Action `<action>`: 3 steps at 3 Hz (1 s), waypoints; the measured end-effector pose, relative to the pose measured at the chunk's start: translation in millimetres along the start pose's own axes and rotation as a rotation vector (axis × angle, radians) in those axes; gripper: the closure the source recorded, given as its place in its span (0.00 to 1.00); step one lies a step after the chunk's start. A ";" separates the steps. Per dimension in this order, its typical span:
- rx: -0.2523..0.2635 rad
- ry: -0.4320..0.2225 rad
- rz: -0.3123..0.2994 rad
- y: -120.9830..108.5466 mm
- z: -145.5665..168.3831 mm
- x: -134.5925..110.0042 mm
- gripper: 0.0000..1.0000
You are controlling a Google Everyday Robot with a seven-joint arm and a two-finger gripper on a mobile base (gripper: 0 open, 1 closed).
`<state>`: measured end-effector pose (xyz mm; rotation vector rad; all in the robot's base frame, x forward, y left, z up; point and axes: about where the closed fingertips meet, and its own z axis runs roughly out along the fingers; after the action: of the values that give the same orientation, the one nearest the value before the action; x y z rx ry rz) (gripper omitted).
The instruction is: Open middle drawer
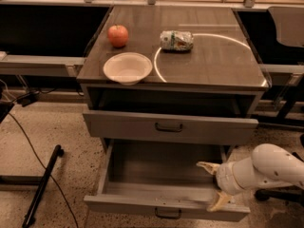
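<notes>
The middle drawer (133,204), in the lower centre of the frame, stands pulled far out, so the opening seems done. The gripper (210,185), lower right by its front corner, has jaws spread, holding nothing; they are closing again

The middle drawer (142,204) is grey with a small dark handle (167,213). The gripper (205,186) at its front corner has pale yellow fingers (207,166), spread apart, on a white arm (270,165). The brown top (218,61) has a white ring (214,34), a red apple (118,35), a white bowl (127,68)
</notes>
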<state>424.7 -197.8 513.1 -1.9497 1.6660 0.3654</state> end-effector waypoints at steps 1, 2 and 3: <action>0.004 0.012 0.025 -18.5 25.7 7.2 0.44; 0.013 0.026 0.067 -31.9 50.1 14.7 0.68; -0.009 0.051 0.112 -30.8 78.5 26.8 0.92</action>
<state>470.8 -173.1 441.9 -1.8911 1.8143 0.3682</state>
